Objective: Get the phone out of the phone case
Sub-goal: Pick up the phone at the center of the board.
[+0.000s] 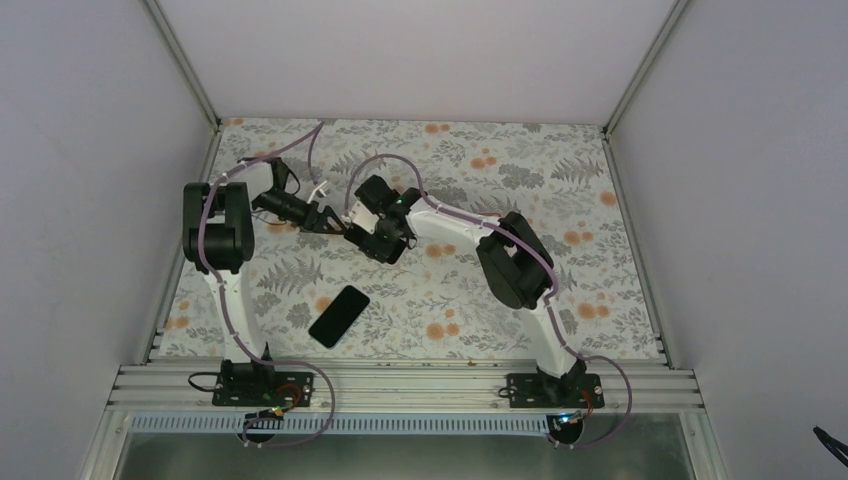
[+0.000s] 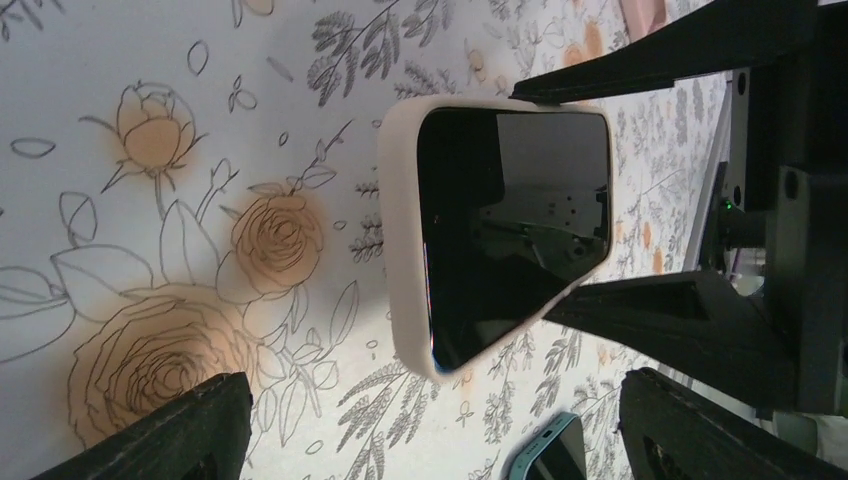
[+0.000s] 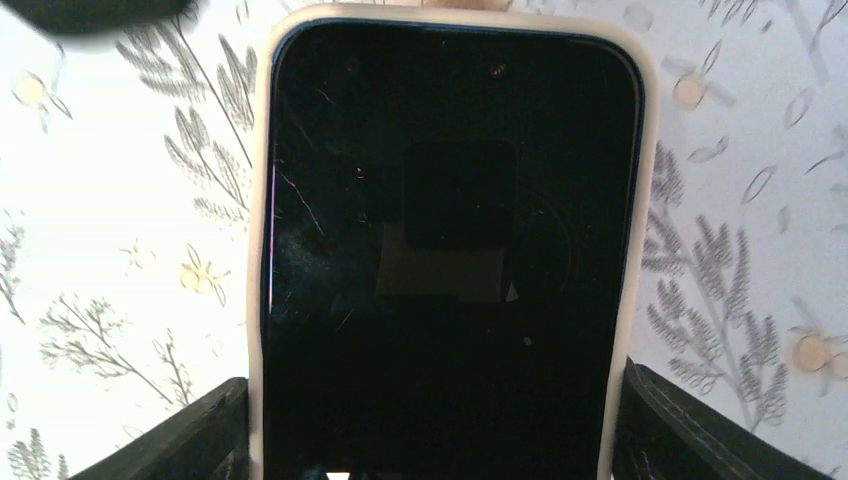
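A dark-screened phone [image 3: 450, 250] sits inside a cream case [image 3: 258, 300]. My right gripper [image 3: 440, 440] is shut on the case's long sides and holds it above the table, with its fingers [image 3: 170, 440] pressing the rim. In the top view the right gripper [image 1: 378, 236] meets my left gripper [image 1: 325, 218] at mid-table. In the left wrist view the cased phone [image 2: 510, 230] hangs ahead of my left gripper [image 2: 430, 440], which is open and touches nothing. The case rim [image 2: 400, 240] faces the left gripper.
A second phone [image 1: 339, 316], black with a light blue edge, lies flat on the floral tablecloth [image 1: 560, 200] near the front. It also shows in the left wrist view [image 2: 548, 455]. White walls enclose the table on three sides.
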